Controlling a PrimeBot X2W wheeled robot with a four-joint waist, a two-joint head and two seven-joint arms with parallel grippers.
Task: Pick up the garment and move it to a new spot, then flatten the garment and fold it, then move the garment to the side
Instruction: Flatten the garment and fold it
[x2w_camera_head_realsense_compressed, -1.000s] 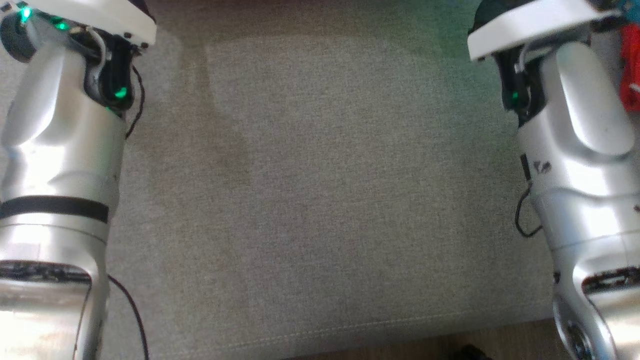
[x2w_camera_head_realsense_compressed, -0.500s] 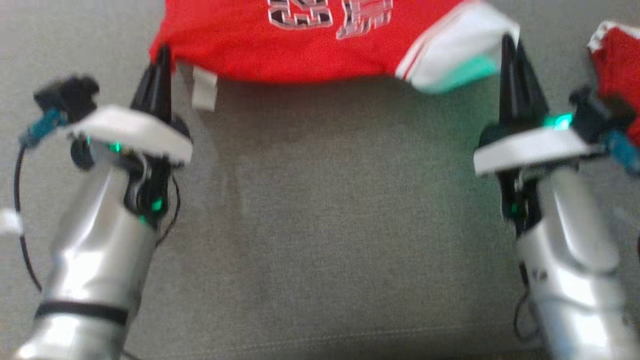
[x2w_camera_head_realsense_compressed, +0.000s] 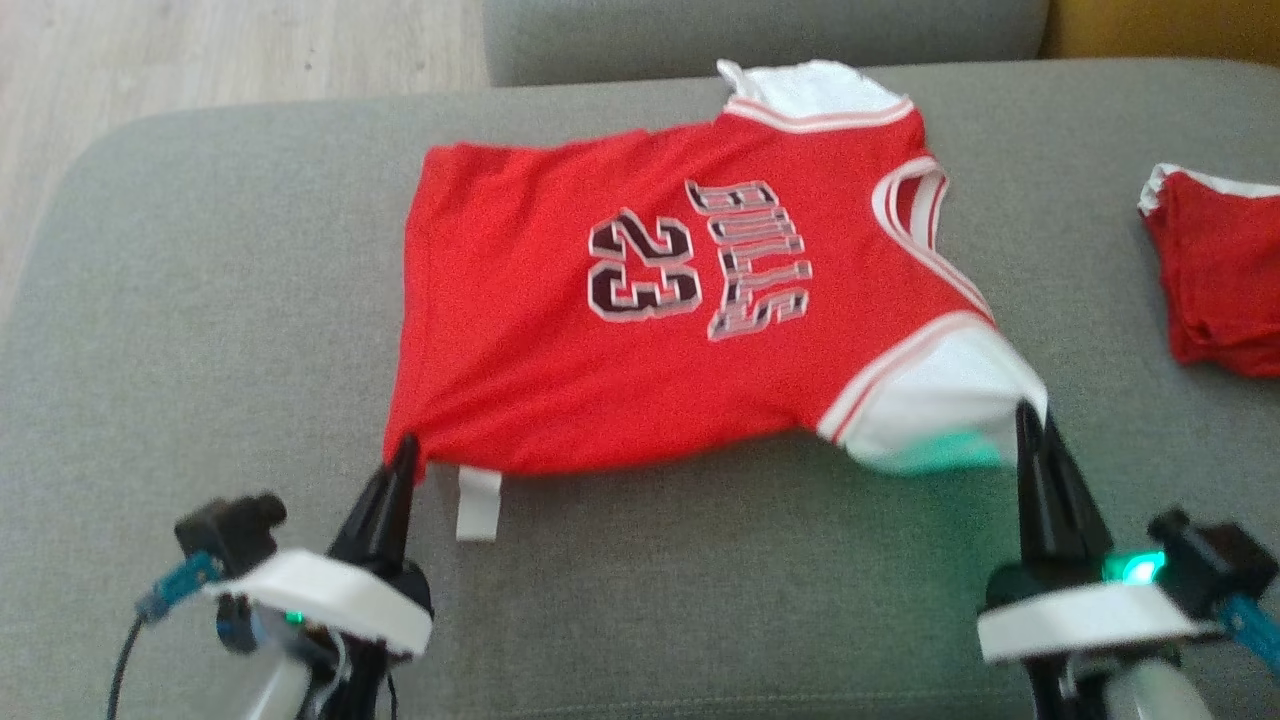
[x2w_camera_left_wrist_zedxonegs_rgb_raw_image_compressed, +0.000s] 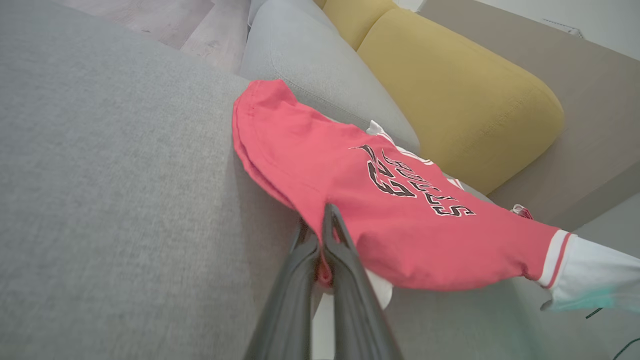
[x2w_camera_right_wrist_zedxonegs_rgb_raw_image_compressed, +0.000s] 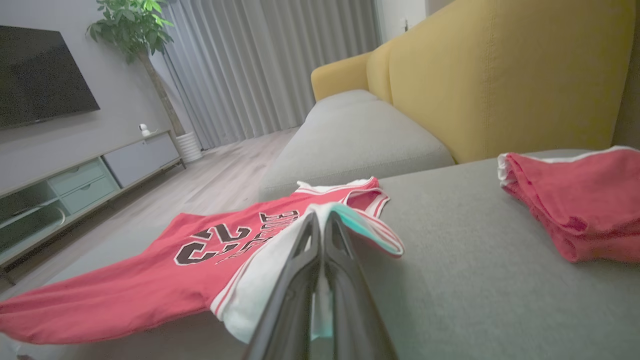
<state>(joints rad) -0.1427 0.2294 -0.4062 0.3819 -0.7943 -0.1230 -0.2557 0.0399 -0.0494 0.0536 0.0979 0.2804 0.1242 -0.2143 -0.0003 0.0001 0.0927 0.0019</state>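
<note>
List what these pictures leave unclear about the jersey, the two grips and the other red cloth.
- Jersey underside: hidden in every view by its own printed top layer, and where it lies against the sofa cushion.
- Cloth pinched by the left gripper and right gripper: the shut fingers hide how much is caught.
- White tag: head view, too blurred to read.
- Second red garment: cut off by the right edge in the head and right wrist views.

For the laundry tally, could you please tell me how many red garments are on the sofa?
2. The jersey lies spread across the middle of the sofa; a second red garment lies bunched near its right edge. Others may be out of frame.
</note>
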